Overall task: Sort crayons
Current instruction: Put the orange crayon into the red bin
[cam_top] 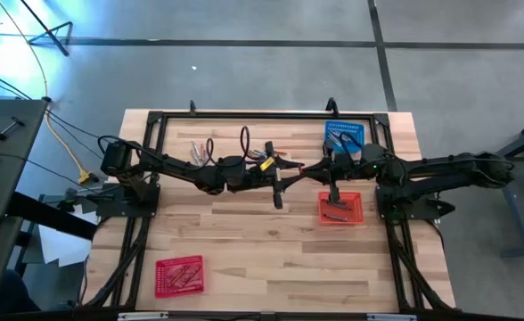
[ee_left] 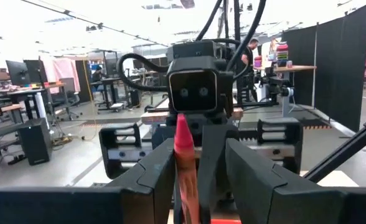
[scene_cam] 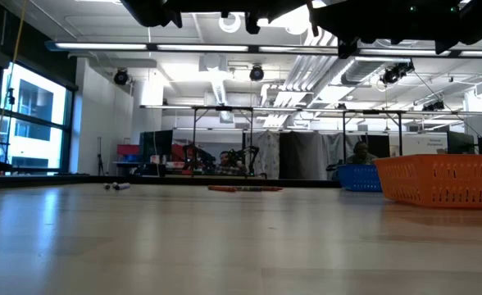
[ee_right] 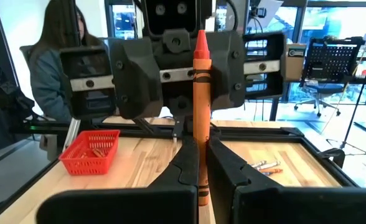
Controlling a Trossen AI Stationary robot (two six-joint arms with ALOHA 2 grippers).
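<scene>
Right pincer [ee_right: 200, 168]: pressed together on an orange crayon [ee_right: 201, 106], held upright above mid-bench [cam_top: 244, 241].
Left pincer [ee_left: 198, 168]: facing it, fingers spread either side of the same crayon (contact unclear).
Loose crayons [cam_top: 200, 147]: far side of bench.

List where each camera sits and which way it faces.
High: above the table, facing straight down; left arm and right arm show.
Low: at tabletop height, facing level across into the room; arms overhang.
Left wrist: faces the right arm; left tool straddles the crayon.
Right wrist: faces the left arm; right tool grips it.
Shared: both wrist views show that crayon.
</scene>
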